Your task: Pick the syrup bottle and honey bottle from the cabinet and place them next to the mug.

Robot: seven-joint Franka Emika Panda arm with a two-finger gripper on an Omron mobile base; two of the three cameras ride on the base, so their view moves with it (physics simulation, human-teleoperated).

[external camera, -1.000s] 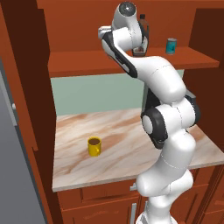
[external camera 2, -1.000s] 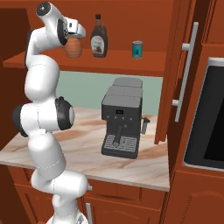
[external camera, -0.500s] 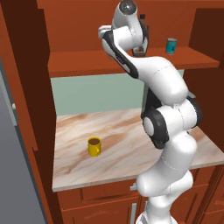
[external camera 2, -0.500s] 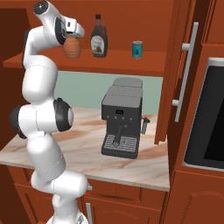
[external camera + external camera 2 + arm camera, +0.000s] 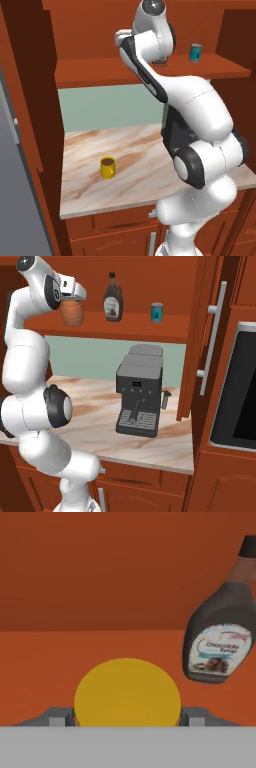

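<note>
My gripper [image 5: 73, 296] is shut on the honey bottle [image 5: 72, 313], a squat orange-brown bottle, and holds it in front of the left part of the cabinet shelf [image 5: 135, 329]. In the hand view its yellow lid [image 5: 127, 692] sits tight between my two fingertips. To its right on the shelf, the syrup bottle [image 5: 113, 304] stands upright, dark with a white label; the hand view shows the syrup bottle [image 5: 217, 642] at the right. The yellow mug [image 5: 107, 167] stands on the marble counter [image 5: 85, 190] below, towards its left front.
A small teal can [image 5: 157, 312] stands on the shelf to the right of the syrup bottle. A dark coffee machine [image 5: 139, 396] sits on the counter under the shelf. An open cabinet door with a bar handle [image 5: 212, 341] and a black oven [image 5: 235, 391] are at the right.
The gripper has drawn back to the left with the honey bottle in it, away from the syrup bottle. The syrup bottle, can and mug have not moved.
</note>
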